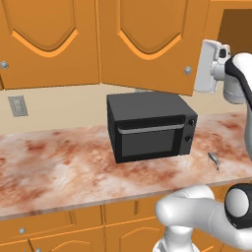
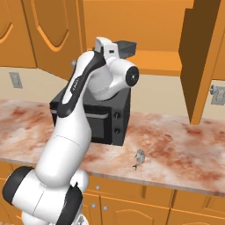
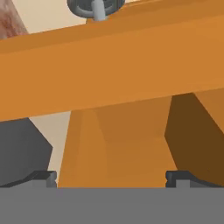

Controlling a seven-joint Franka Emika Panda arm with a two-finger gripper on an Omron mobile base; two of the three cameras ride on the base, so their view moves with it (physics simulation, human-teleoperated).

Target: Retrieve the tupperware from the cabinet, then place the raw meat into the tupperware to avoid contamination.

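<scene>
One dark grey boxy shape (image 2: pixel 126 47), low and squared, set back on the open cabinet (image 2: pixel 158 61) shelf, just beyond the white hand in the right base view. Probably the tupperware, though too blurred to be sure. Sits back from the front edge, but likely within easy reach.

Gripper (image 3: pixel 111 178) released: two dark fingertips spread wide at the bottom of the hand view, nothing between them. Raised to shelf height and, by the look of it, aimed past the upright edge of a door (image 3: pixel 109 70), whose round silver knob (image 3: pixel 94 6) shows at the top. Wide spread presumably meant to straddle the container's walls.

Cabinet of smooth orange-brown wood, with arched raised panels on the shut doors (image 1: pixel 147 34). One door (image 2: pixel 197 57) swung out to the right, leaving the shelf bare to the arm.

Below, black microwave (image 1: pixel 147 128), hard-edged, with a glossy front and two knobs. Near its right side, well apart from the shelf, a small pale grey lump (image 2: pixel 139 158) on the counter (image 1: pixel 59 162), presumably the raw meat. Counter marbled in rust and cream, flat and polished.
</scene>
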